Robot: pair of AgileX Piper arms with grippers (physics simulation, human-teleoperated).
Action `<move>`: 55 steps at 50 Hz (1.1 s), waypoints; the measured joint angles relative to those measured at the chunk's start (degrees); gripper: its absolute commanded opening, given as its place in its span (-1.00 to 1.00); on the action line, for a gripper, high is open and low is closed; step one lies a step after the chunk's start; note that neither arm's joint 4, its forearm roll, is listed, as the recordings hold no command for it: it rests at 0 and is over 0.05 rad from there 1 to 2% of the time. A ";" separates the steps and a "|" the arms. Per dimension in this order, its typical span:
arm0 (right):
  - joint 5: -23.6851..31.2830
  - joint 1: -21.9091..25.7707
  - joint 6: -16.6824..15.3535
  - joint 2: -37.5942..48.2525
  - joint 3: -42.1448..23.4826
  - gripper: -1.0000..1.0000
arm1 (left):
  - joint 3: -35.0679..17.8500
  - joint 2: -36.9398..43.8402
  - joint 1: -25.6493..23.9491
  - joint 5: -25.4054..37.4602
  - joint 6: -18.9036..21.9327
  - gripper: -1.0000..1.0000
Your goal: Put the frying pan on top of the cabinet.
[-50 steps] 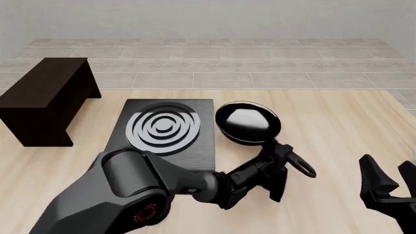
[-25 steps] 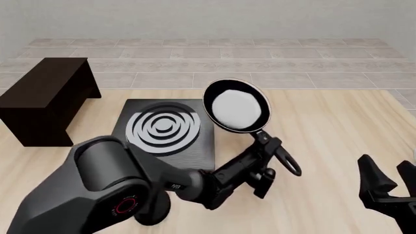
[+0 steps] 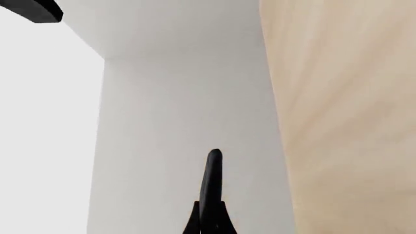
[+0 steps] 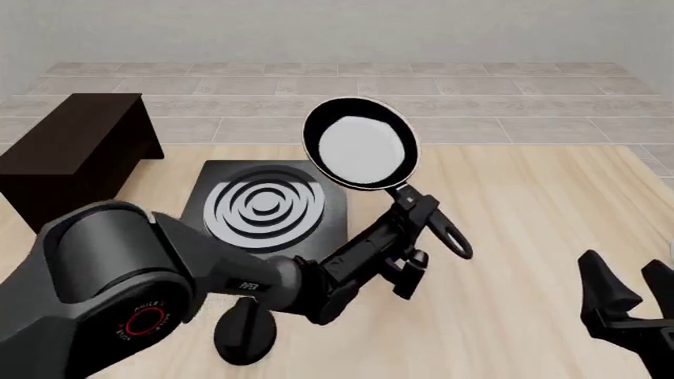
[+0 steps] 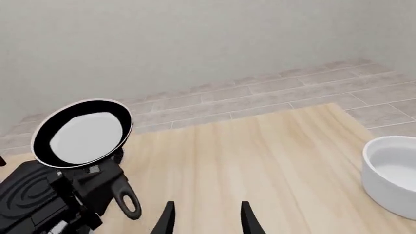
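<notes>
The frying pan (image 4: 361, 144) is off the table and tilted, its grey-white inside facing the camera. My left gripper (image 4: 413, 225) is shut on its black handle, just short of the loop (image 4: 454, 240). The pan hangs above the right edge of the stove plate. The dark brown cabinet (image 4: 74, 158) stands at the far left with a bare flat top, well left of the pan. My right gripper (image 4: 632, 304) is open and empty low at the right. The right wrist view shows the pan (image 5: 83, 132), its loop (image 5: 130, 204) and my open right gripper (image 5: 206, 222).
A flat black stove plate with white rings (image 4: 268, 207) lies between cabinet and pan. A black oval knob (image 4: 245, 332) shows under my left arm. A white bowl (image 5: 393, 170) stands on the table right of my right gripper. The left wrist view shows wall, wood and a thin black strip (image 3: 212, 190).
My left gripper has lifted the pan from the table and carried it up, back and left, tilting its inside toward the camera. The right gripper has not moved.
</notes>
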 measured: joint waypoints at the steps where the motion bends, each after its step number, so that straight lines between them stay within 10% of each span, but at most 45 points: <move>1: 0.00 0.02 0.00 0.00 0.00 1.00 | 0.24 -0.43 0.26 0.10 0.04 -1.00; 55: 2.16 0.17 -0.22 -2.24 0.00 1.00 | 8.78 -27.54 23.68 9.38 -3.73 -1.00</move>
